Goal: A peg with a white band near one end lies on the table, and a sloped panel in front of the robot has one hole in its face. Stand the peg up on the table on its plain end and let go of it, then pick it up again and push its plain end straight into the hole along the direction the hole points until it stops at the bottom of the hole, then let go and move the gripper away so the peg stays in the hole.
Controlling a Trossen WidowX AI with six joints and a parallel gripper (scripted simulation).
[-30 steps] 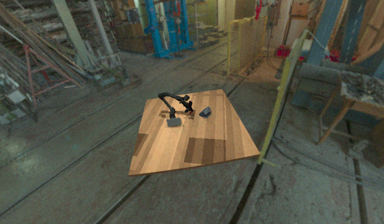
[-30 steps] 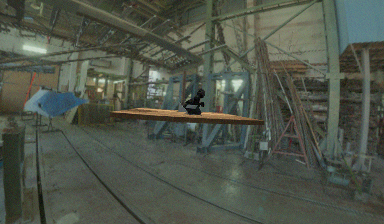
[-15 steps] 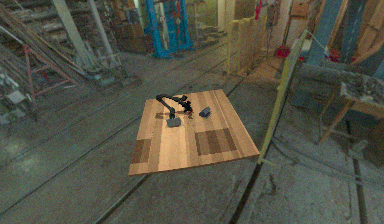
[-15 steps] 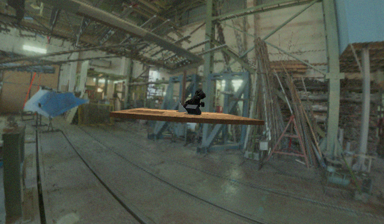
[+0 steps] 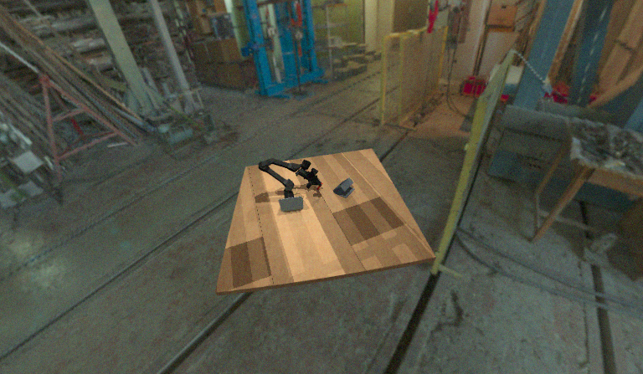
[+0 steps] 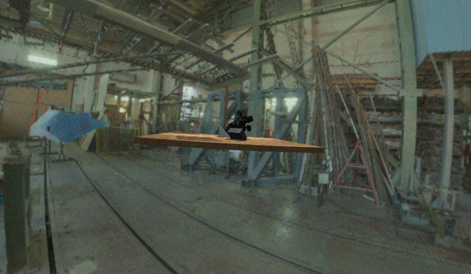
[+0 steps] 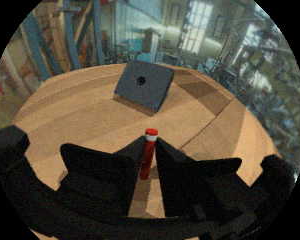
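Observation:
My gripper (image 5: 319, 187) (image 7: 150, 139) is shut on the red peg (image 7: 147, 161) and appears to hold it off the table, short of the sloped panel. The peg's white-banded end is at the top in the wrist view; its plain end is toward the bottom, between the dark fingers. In the top view only a little red shows at the fingertips. The dark grey sloped panel (image 5: 344, 187) (image 6: 237, 133) (image 7: 152, 89) stands on the table, its face and one dark round hole (image 7: 141, 80) visible in the wrist view. In the exterior view the panel hides the fingertips and peg.
The wooden table (image 5: 303, 251) (image 6: 180, 141) bears the arm and panel. A grey plate (image 5: 290, 203) (image 6: 222, 130) stands near the arm's base. The panel is to the right of the gripper in the top view. The table's edges end well above the floor.

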